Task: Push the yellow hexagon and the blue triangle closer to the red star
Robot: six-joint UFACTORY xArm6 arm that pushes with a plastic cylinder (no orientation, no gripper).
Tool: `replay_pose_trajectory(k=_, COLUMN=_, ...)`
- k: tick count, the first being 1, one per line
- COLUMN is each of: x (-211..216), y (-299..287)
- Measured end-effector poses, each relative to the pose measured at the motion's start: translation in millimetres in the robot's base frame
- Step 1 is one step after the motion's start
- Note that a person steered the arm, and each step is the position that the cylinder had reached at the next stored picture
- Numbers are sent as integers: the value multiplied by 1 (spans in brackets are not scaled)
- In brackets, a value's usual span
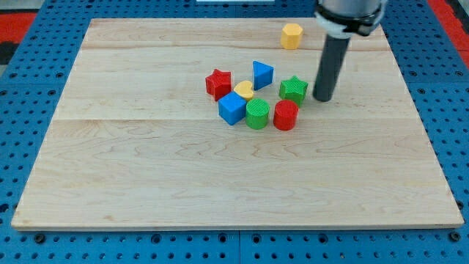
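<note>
The yellow hexagon (292, 35) sits alone near the view's top, right of centre. The red star (218, 83) is at the left of a cluster in the board's middle. The blue triangle (261, 74) stands just right of the star, with a small yellow heart (244, 90) between and below them. My tip (323, 97) rests on the board right of the cluster, close to the green star (293, 89), and well below the yellow hexagon.
A blue cube (231, 108), a green cylinder (257, 114) and a red cylinder (285, 115) form the cluster's lower row. The wooden board (146, 183) lies on a blue pegboard surface with red patches at the top corners.
</note>
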State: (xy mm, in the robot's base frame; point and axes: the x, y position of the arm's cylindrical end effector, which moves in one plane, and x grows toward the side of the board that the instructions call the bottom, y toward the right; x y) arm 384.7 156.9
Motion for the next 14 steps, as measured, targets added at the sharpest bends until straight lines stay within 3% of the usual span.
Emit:
replay_pose_trajectory(k=1, x=-50, y=20)
replay_pose_trajectory(k=2, x=-93, y=-12)
replay_pose_trajectory(k=4, x=-193, y=-21)
replay_pose_trajectory(k=10, x=-187, y=-37)
replay_pose_trajectory(k=14, x=-127, y=-48)
